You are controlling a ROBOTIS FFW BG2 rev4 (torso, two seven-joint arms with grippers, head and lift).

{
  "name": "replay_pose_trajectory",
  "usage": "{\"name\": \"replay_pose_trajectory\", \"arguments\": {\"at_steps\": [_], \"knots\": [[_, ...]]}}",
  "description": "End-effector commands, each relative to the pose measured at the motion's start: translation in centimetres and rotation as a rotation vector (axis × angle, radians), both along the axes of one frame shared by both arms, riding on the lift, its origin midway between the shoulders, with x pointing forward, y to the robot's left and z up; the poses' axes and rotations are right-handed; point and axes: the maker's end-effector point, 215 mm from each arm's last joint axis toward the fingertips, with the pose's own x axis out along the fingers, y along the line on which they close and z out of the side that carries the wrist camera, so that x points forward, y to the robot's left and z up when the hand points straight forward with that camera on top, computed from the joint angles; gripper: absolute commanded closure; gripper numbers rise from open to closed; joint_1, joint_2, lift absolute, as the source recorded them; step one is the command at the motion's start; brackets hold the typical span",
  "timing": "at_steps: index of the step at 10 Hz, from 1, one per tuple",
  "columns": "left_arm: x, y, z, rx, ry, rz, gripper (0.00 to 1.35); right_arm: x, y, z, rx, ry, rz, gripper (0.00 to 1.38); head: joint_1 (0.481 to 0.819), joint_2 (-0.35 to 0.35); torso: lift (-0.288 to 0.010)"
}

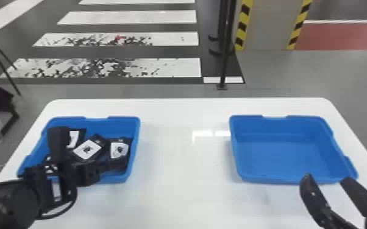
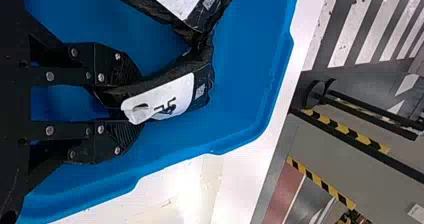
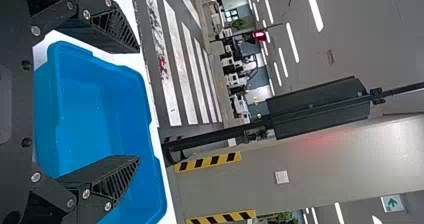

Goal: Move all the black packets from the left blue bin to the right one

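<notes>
- Right gripper point(image 1: 327, 178): nearest at 4 o'clock in the head view, just on the near side of the right bin. Its two black fingers stand wide apart, holding nothing, pointing away from the robot.
- Left arm point(image 1: 7, 204): black, coming in from 8 o'clock and crossing the near side of the left bin, hiding part of it.
- Left gripper point(image 1: 117, 164): at the arm's end, low in the left bin. In the left wrist view its fingers are closed on one end of a packet.
- Held packet point(image 2: 165, 99): black with a white label, lying at 3 o'clock inside the left bin; its far end touches the next packet.
- Middle packet point(image 1: 88, 148): black, near the bin's centre, its white label facing up and turned like a diamond.
- Back packet point(image 1: 74, 138): at 11 o'clock in the same bin, partly hidden by the black wrist part. Anything more under the arm is too hidden to count.
- Left bin point(image 1: 135, 131): blue, shallow, between 8 and 9 o'clock.
- Right bin point(image 1: 286, 152): a matching blue bin between 3 and 4 o'clock, its inner floor in view.
- Table point(image 1: 179, 167): white and glossy, rounded far corners, under both bins.
- Pole point(image 1: 225, 58): black, standing on the floor at 1 o'clock.
- Crosswalk point(image 1: 128, 16): white stripes on dark floor at 11 o'clock.
</notes>
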Motion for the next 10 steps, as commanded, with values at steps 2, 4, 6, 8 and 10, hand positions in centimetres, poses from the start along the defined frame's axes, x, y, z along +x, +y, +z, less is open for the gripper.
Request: {"name": "replay_pose_trajectory", "arguments": {"at_steps": [2,4,6,8,10], "knots": [[-2.9,2.1,2.6,0.119,0.003,-0.008,1.21,0.0,0.0,0.0,0.004,0.0,-0.001,0.29,0.695,0.045,-0.14],[-6.5,1.9,6.3,0.164,-0.03,-0.025,1.21,0.0,0.1,0.1,0.017,-0.002,0.002,0.29,0.695,0.07,-0.14],[-8.8,-2.7,10.7,0.115,-0.125,-0.119,1.21,1.0,2.1,-0.2,0.12,-0.003,0.077,0.3,0.695,0.064,-0.14],[-9.7,-8.3,12.5,-0.011,-0.168,-0.215,1.21,2.6,5.5,0.8,0.203,0.005,0.176,0.31,0.695,0.037,-0.14],[-11.1,-13.7,13.4,-0.124,-0.171,-0.319,1.21,4.0,10.0,-0.1,0.347,0.05,0.302,0.31,0.695,0.001,-0.14]]}}
